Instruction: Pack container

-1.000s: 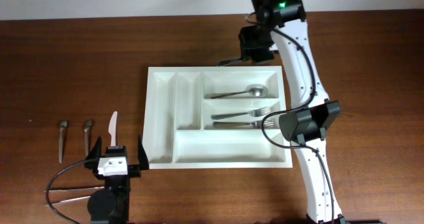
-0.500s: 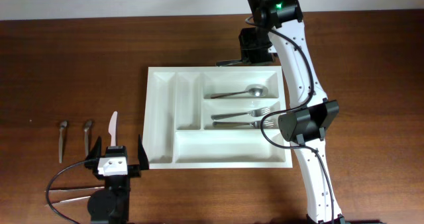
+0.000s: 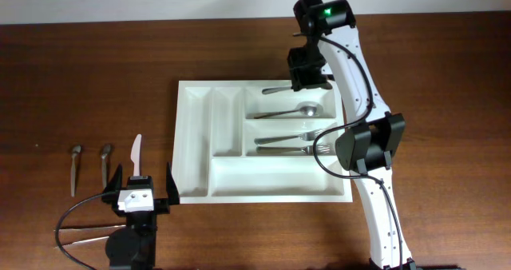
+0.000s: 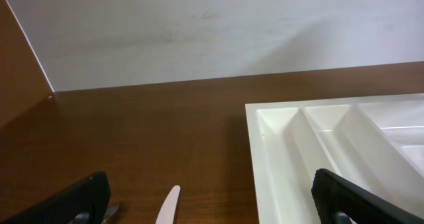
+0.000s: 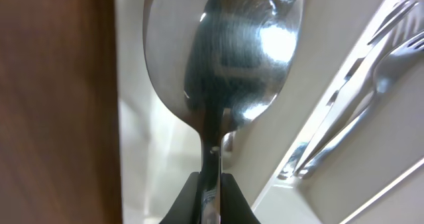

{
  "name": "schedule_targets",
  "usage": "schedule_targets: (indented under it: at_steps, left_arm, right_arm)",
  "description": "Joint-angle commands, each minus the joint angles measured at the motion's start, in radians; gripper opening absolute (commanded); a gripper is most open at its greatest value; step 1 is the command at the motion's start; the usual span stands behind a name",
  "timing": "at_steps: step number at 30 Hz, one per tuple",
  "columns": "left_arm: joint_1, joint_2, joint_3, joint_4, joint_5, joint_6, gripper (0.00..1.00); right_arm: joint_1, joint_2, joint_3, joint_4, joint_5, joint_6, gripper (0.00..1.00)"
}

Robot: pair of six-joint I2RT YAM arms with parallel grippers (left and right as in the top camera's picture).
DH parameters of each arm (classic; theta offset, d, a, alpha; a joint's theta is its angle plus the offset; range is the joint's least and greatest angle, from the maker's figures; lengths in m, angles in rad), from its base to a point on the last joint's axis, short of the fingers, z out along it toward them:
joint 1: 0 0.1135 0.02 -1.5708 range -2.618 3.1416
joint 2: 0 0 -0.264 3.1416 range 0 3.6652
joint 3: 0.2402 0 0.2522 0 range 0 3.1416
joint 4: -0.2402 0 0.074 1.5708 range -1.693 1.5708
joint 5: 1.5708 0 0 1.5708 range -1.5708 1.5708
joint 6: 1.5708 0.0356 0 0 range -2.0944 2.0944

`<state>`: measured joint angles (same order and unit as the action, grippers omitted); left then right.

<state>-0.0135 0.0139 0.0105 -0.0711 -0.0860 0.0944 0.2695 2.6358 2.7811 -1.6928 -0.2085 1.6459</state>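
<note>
1. The left gripper [image 3: 143, 180] sits at the lower left of the overhead frame. Its fingers are spread wide and hold nothing.
2. Just above it lies a white knife [image 3: 136, 152]. Further left lie a far-left spoon [image 3: 75, 168] and a neighbouring spoon [image 3: 104, 160], all loose on the table [image 3: 431, 54].
3. The container [image 3: 271, 178] occupies the centre of the frame, flat on the table, long side crosswise. Its lower long compartment and both narrow compartments are bare.
4. The middle crosswise compartment holds two forks [image 3: 287, 139]. The upper one holds a stowed spoon [image 3: 297, 109].
5. Handling estimate: the container appears to be light, rigid moulded plastic with a smooth base, so it is likely to slide on the wood if pushed. If it needs steadying, grip an outer wall or a divider, not the floor of a compartment.
6. The right gripper [image 3: 306, 80] hangs over the container's far rim, at the upper right compartment. It is clamped on a held spoon [image 5: 225, 58]; the wrist view shows the fingers pinching the neck just below the bowl.
7. The held spoon is polished metal and probably slippery, so release it low in the compartment.
</note>
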Motion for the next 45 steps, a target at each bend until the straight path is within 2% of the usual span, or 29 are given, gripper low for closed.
schedule_targets:
  at_steps: [1,8,9,11,14,15,17,19,24,26,29,30,33,39,40,45]
  left_arm:
    - [0.005,-0.008,-0.002,-0.004,0.003,0.016,0.99]
    - [0.005,-0.008,-0.002,-0.004,0.002,0.016,0.99]
    - [0.005,-0.008,-0.002,-0.004,0.003,0.016,0.99]
    - [0.005,-0.008,-0.002,-0.004,0.003,0.016,0.99]
    - [0.005,-0.008,-0.002,-0.004,0.003,0.016,0.99]
    - [0.005,-0.008,-0.002,-0.004,0.003,0.016,0.99]
    - [0.005,-0.008,-0.002,-0.004,0.003,0.016,0.99]
    - [0.005,-0.008,-0.002,-0.004,0.003,0.016,0.99]
    - [0.005,-0.008,-0.002,-0.004,0.003,0.016,0.99]
    - [0.005,-0.008,-0.002,-0.004,0.002,0.016,0.99]
    - [0.005,-0.008,-0.002,-0.004,0.003,0.016,0.99]
    - [0.005,-0.008,-0.002,-0.004,0.003,0.016,0.99]
    - [0.005,-0.008,-0.002,-0.004,0.003,0.016,0.99]
    - [0.005,-0.008,-0.002,-0.004,0.002,0.016,0.99]
    - [0.005,-0.008,-0.002,-0.004,0.003,0.016,0.99]
    - [0.005,-0.008,-0.002,-0.004,0.003,0.016,0.99]
  right_arm:
    - [0.012,-0.024,-0.033,-0.006,-0.001,0.009,0.09]
    - [0.013,-0.024,-0.063,-0.006,-0.001,0.009,0.10]
    - [0.013,-0.024,-0.063,-0.006,-0.001,0.009,0.13]
    - [0.013,-0.024,-0.063,-0.005,0.000,0.009,0.25]
    - [0.013,-0.024,-0.063,-0.004,0.006,0.009,0.49]
    - [0.013,-0.024,-0.063,-0.001,0.008,0.009,0.55]
    - [0.013,-0.024,-0.063,0.002,0.010,0.008,0.63]
    - [0.011,-0.024,-0.062,0.002,0.010,0.000,0.67]
    - [-0.022,-0.026,-0.056,0.080,0.010,-0.190,0.72]
    - [-0.045,-0.027,-0.036,0.112,0.010,-0.292,0.79]
    - [-0.092,-0.027,0.026,0.149,0.010,-0.476,0.96]
    - [-0.109,-0.027,0.050,0.154,0.014,-0.535,0.99]
    - [-0.173,-0.027,0.146,0.146,0.017,-0.704,0.99]
    - [-0.314,-0.027,0.355,-0.006,0.011,-0.887,0.99]
    - [-0.335,-0.034,0.361,-0.006,-0.026,-0.950,0.99]
    - [-0.418,-0.087,0.361,-0.006,-0.123,-1.064,0.99]
